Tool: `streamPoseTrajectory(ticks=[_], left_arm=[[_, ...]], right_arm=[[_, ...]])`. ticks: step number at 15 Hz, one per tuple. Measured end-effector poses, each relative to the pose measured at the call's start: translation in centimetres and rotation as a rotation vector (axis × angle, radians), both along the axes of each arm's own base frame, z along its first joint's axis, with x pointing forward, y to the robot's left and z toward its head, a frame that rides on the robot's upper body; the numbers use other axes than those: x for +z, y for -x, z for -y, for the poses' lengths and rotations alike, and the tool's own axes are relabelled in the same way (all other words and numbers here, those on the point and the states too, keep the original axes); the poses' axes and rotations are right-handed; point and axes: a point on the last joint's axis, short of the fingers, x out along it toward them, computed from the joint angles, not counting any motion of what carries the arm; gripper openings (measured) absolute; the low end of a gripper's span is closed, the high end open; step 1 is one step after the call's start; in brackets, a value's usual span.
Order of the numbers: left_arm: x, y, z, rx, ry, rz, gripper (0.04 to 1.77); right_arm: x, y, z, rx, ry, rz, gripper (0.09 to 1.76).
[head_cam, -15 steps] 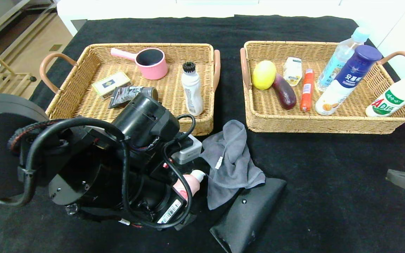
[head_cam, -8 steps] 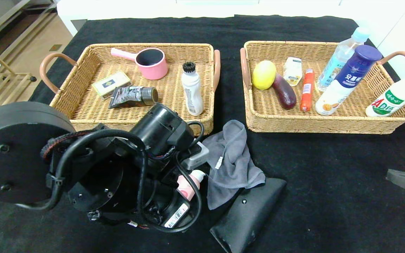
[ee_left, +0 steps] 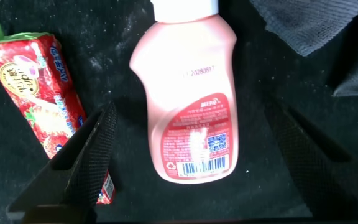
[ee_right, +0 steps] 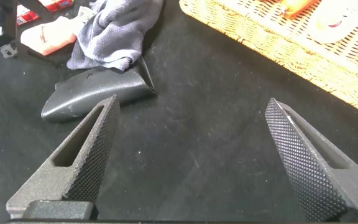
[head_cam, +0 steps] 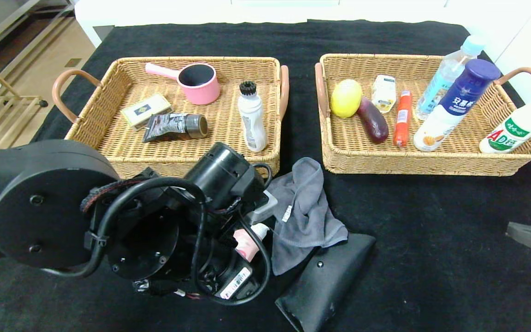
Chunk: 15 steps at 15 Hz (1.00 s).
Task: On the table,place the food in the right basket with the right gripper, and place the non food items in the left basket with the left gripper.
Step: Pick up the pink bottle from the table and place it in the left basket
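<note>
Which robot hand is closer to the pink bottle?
The left hand: it hangs right over the pink bottle, fingers open on both sides. The right hand is far off, near the table's right side.

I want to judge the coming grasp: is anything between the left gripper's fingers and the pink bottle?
Nothing visible. The left gripper is open, with the pink bottle lying on the table between its fingers. The red candy stick lies beside one finger, outside the gap.

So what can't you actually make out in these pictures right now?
- Head view: the left arm covers most of the pink bottle, and hides the left gripper and the red candy stick entirely.
- Left wrist view: the pink bottle's cap is cut off by the edge; its label print is too small to read.
- Right wrist view: the right basket is cut off, contents unclear.
</note>
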Motion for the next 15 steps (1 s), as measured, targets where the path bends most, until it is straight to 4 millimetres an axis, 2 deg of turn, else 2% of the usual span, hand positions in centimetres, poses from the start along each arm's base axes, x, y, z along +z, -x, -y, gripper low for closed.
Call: streamPoseTrajectory(ticks=[3,4,5,8,9,11,15], left_arm=[[-0.08,0.09,0.16,-0.006,-0.003,-0.002,1.72],[-0.11,0.10,0.17,-0.006,-0.003,-0.002,1.61],[-0.15,0.11,0.19,-0.007,-0.005,-0.003,1.41],[-0.24,0.12,0.19,-0.007,-0.007,-0.006,0.99],[-0.25,0.13,0.19,-0.007,-0.008,-0.006,0.93],[-0.30,0.14,0.18,-0.007,-0.009,-0.007,0.85],[-0.30,0.17,0.14,-0.006,-0.009,-0.009,0.85]], right_arm=[[0.00,0.01,-0.01,0.001,0.000,0.000,1.71],[0.01,0.01,-0.01,0.001,0.000,0.000,1.71],[0.00,0.02,-0.01,0.001,-0.001,0.000,1.71],[0.01,0.03,-0.01,0.002,0.000,0.001,1.71],[0.02,0.03,-0.01,0.002,0.000,0.002,1.71],[0.00,0.03,-0.01,0.002,0.000,0.001,1.71],[0.00,0.03,-0.01,0.002,0.000,0.001,1.71]])
